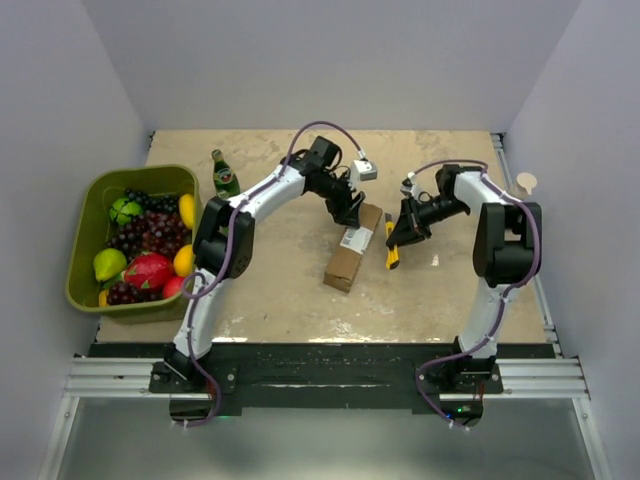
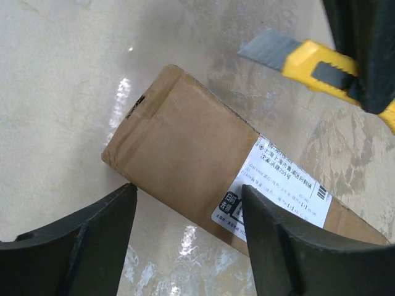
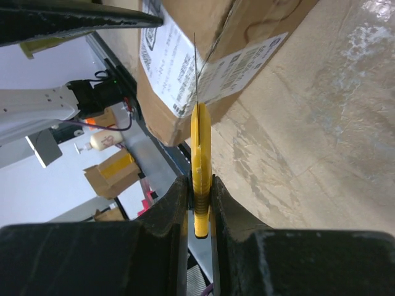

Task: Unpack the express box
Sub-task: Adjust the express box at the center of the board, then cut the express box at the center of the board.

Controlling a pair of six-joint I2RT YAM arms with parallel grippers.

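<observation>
Over the express box (image 1: 348,258), left claw (image 1: 349,212) gapes (hiding its end); right claw (image 3: 199,185) grips knife (image 3: 200,142).

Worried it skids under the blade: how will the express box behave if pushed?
Probably slides, not rolls: the express box lies flat on the smooth table. Crisp edges suggest stiff cardboard. The left gripper above it might steady it.

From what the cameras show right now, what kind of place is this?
Probably a robot lab test cell: plain white walls enclose a table, two arms are bolted to an aluminium rail, and a green bin of fruit sits as a prop.
</observation>
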